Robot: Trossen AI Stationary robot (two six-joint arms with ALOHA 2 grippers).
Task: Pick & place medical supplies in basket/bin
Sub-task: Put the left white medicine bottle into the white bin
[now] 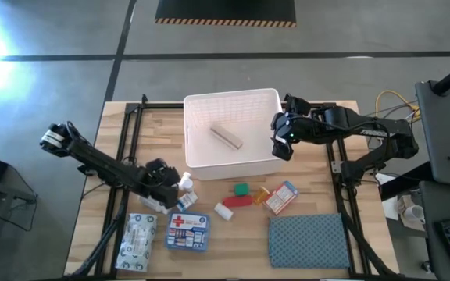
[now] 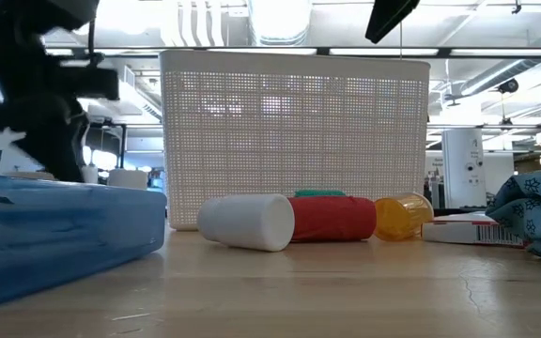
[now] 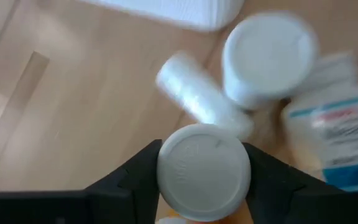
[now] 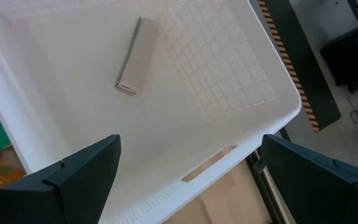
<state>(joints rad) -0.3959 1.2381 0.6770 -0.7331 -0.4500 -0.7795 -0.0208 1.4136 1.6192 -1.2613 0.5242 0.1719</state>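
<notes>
My left tool [image 3: 204, 171] clamped on a white bottle [image 3: 204, 169], right tool [image 4: 188, 165] wide open, empty, over the basket [image 1: 233, 105]

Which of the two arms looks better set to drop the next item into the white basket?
Probably the left: its tool is shut on a white pill bottle. The right tool hangs open and empty at the basket rim.

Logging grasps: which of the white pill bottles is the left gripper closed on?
The white round-capped bottle squeezed between the left gripper fingers; the other white-capped bottle stands free beyond it, beside a clear wrapped roll.
</notes>
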